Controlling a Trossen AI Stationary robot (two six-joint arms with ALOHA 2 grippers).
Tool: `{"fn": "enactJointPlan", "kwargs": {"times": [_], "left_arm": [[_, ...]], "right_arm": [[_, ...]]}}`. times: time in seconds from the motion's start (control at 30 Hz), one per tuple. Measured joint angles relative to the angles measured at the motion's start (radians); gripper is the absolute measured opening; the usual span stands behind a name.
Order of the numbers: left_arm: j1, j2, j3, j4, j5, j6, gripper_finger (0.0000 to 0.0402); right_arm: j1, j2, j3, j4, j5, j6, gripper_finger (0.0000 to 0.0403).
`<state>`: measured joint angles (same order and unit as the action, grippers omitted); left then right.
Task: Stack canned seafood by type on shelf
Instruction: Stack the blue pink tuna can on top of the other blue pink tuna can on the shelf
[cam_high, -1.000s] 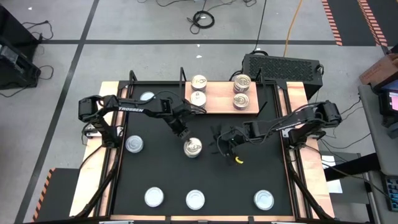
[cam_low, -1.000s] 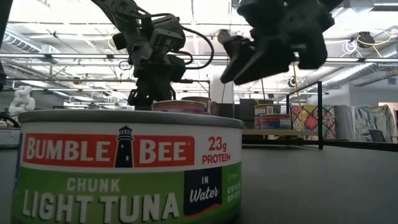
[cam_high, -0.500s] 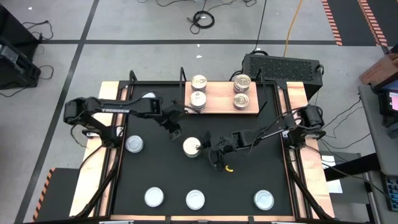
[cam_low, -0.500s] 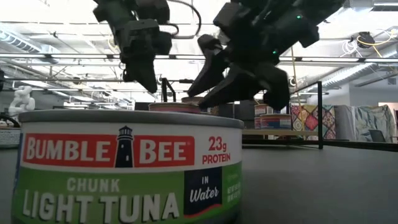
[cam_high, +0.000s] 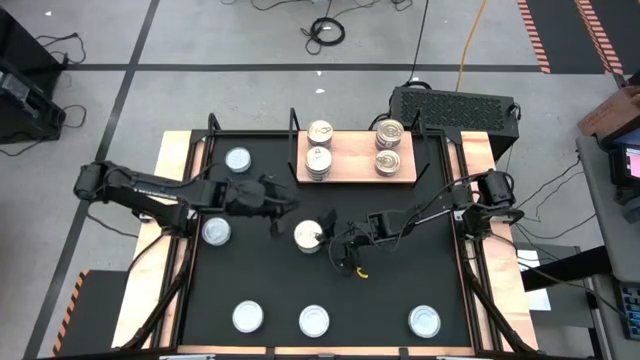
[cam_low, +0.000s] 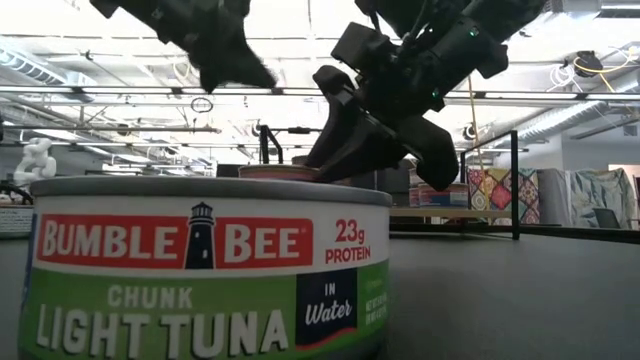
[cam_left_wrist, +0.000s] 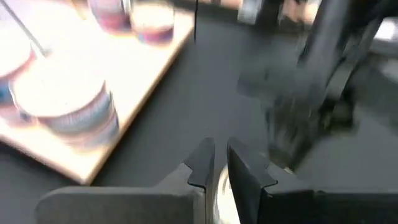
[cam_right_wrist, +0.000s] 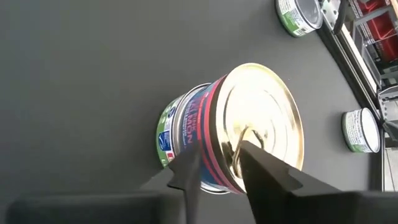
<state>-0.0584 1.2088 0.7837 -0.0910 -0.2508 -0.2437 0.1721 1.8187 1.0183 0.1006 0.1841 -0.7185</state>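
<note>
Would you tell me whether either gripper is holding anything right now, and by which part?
The right gripper straddles the rim of the gold-topped tin; whether it grips yet cannot be told. The left gripper holds nothing.

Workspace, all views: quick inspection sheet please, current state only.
Surface: black mat, wood borders.
Job's things: shelf holds four tin spots; centre tin stack; five loose tins on the mat, e.g..
Clutter: nothing seen.
Grippers: right gripper closing over the centre stack's gold top; left gripper nearly shut, empty, beside the stack.
Cables: yellow bit under right arm; cords on floor.
Surroundings: black box behind table.
</note>
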Motion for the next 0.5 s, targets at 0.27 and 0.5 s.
{"fn": "enactJointPlan", "kwargs": {"times": [0.27, 0.5], "left_arm": [[-0.052, -0.021, -0.145, 0.353, -0.103, 0.097, 0.0046], [-0.056, -0.021, -0.158, 0.363, -0.108, 0.114, 0.0046]], "right_arm": [[0.002, 0.0, 0.002, -0.001, 0.02, -0.016, 0.0008], [0.0, -0.008, 0.002, -0.005, 0.049, -0.027, 0.0002]]}}
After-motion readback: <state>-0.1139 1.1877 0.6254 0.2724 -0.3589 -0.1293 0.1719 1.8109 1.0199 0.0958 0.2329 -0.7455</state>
